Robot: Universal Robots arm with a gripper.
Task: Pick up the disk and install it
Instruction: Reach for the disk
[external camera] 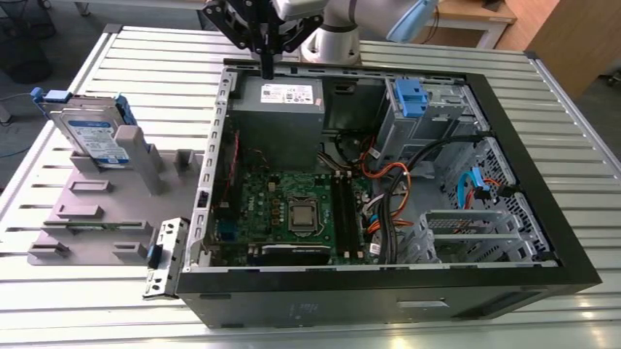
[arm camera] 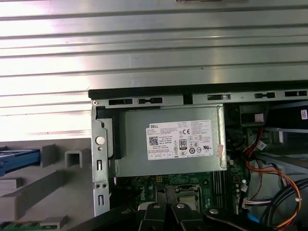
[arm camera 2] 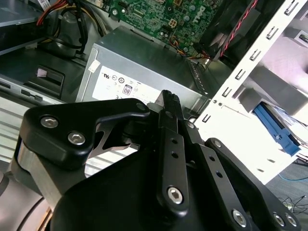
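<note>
Though well apart from the gripper, sits in plain sight as the disk [external camera: 92, 134]: propped on edge, white-and-blue label facing out, in a grey holder fixture [external camera: 107, 211] at the exterior view's left, outside the computer case [external camera: 388, 294]. Framed by a blue carrier bracket, with blue tabs poking up above the silver body. Leans against an upright grey post of that fixture. Also caught in the first wrist view as the disk [arm camera: 19, 159], a blue edge beside the fixture's grey posts. Set down, fixture and case alike, on a slatted metal table [external camera: 543, 80]. Just beside the fixture, lying flat with its side off: the case, showing a green motherboard [external camera: 291, 211] on its floor, orange and black cables [external camera: 388, 174] looping across the middle, and a blue-handled grey drive cage [external camera: 412, 98] in the far corner toward the exterior view's right. Tucked in the other far corner: a grey power supply box [external camera: 281, 102], white label up, seen in both wrist views [arm camera: 173, 139] [arm camera 2: 144, 72]. Hanging from the arm over the case's far rim: the gripper [external camera: 267, 71], pointing straight down just beside the power supply box. Fingers pressed together into one narrow dark bar, clasping nothing. Seen likewise in both wrist views [arm camera: 167, 211] [arm camera 2: 169, 96], closed up and empty above the power supply box.
</note>
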